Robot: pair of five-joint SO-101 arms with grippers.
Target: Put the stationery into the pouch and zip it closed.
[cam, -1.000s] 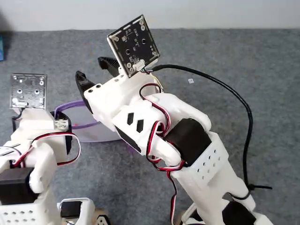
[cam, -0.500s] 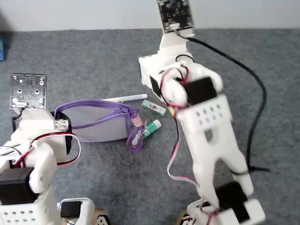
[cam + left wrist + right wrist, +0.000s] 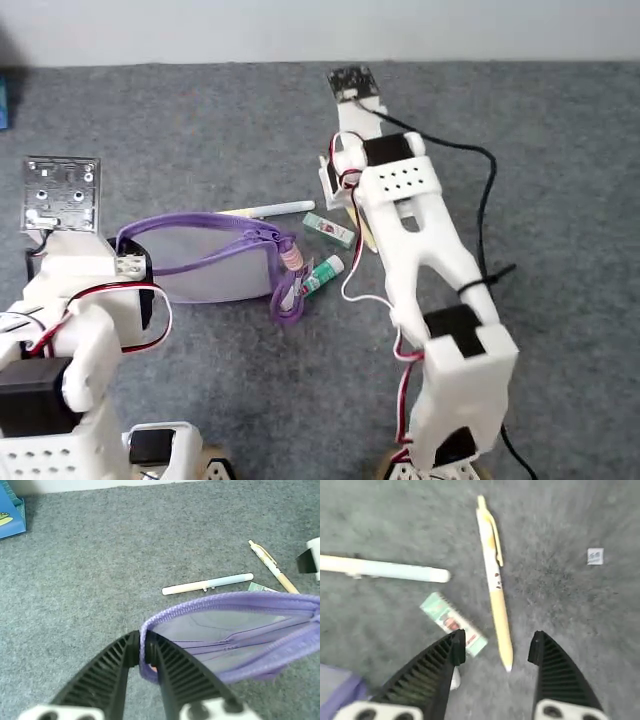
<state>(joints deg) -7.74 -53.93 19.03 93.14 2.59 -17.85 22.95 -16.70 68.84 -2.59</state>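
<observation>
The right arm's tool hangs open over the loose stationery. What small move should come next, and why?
Probably lower the right tool straight down and close it on the yellow pen: the open tool sits above the pen's tip end, lined up to straddle it. The left tool already pinches the pouch rim, holding its mouth open.

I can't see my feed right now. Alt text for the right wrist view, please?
The right gripper hangs open over the tip end of a yellow pen on grey carpet. Beside the pen lie a small green box and a pastel marker, with a corner of the purple pouch nearby.
</observation>
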